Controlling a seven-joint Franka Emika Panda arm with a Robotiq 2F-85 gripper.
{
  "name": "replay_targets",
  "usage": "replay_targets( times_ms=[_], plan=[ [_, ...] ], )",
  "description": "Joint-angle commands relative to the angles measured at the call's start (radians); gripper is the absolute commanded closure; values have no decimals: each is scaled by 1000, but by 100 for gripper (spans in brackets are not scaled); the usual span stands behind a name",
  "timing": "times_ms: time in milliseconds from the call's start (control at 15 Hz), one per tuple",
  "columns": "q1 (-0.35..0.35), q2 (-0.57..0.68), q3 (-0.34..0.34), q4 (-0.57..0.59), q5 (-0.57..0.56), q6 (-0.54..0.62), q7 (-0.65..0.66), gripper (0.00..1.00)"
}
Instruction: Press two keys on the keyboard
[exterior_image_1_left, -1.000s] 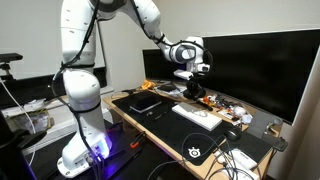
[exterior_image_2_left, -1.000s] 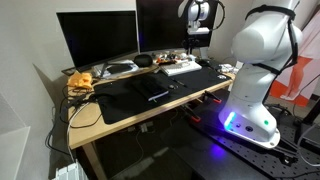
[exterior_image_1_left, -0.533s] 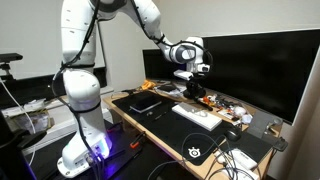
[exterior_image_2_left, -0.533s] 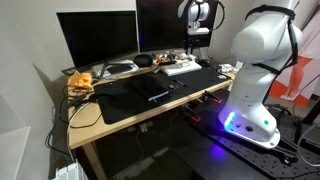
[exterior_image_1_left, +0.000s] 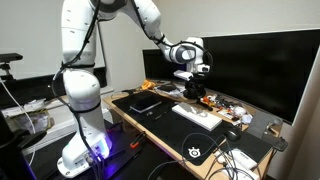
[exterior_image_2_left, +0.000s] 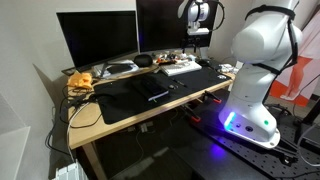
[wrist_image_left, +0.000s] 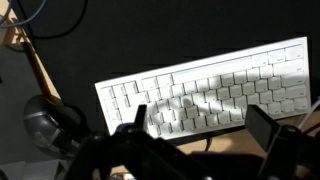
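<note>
Wide black monitor (exterior_image_1_left: 255, 65) behind, black flat tablet (exterior_image_1_left: 146, 101) alongside; we find the black pincer (exterior_image_1_left: 191, 90) hovering over the flat white keyboard (wrist_image_left: 200, 95), jaws seemingly spread wide, holding nothing.

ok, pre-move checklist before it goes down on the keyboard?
1. Keyboard in the wrist view: ok, its keys span the frame.
2. Gripper clear of the keys: ok, it hangs above them.
3. Jaws: ok, open, fingers apart.
4. One fingertip lined up with a single key: cannot tell.
5. Keyboard lying flat on the black mat: ok.
</note>
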Motion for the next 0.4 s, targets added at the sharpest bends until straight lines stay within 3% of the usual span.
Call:
replay_targets(
  times_ms=[0, 333],
  plan=[
    [-2, -14, -1, -4, -9, 1, -15, 0],
    [0, 0, 0, 2, -2, -1, 1, 0]
  ],
)
